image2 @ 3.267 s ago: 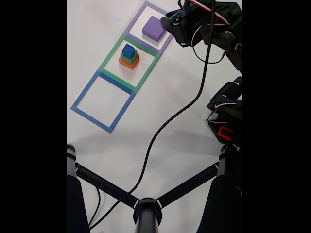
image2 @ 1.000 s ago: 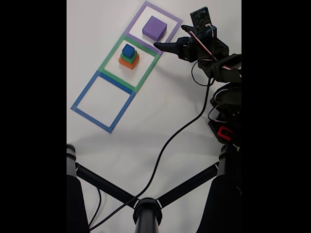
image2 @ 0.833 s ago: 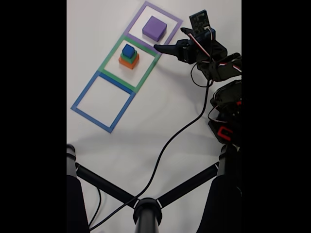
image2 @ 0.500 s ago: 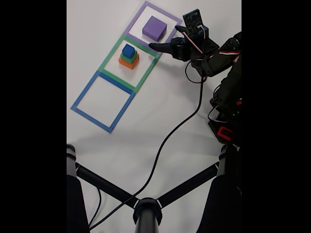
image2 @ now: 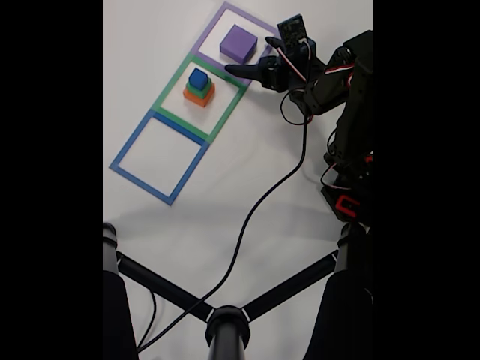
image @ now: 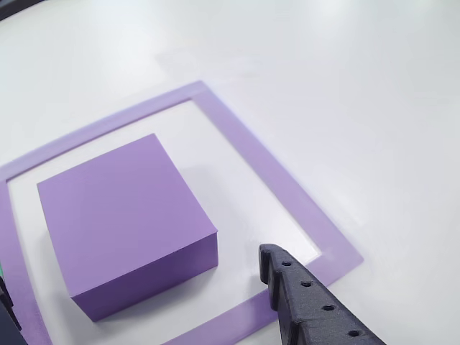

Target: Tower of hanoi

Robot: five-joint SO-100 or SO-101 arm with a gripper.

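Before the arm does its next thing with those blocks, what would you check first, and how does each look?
1. Purple block sits alone inside the purple tape square: ok.
2. Blue block tops the stack, green in the middle, orange block at the bottom, inside the green tape square: ok.
3. Blue tape square holds nothing: ok.
4. Gripper carries nothing; one finger in the other view lies beside the purple block, apart from it: ok.
5. Gripper open wide enough for a block: ok.
6. Black cable lies clear of the squares: ok.
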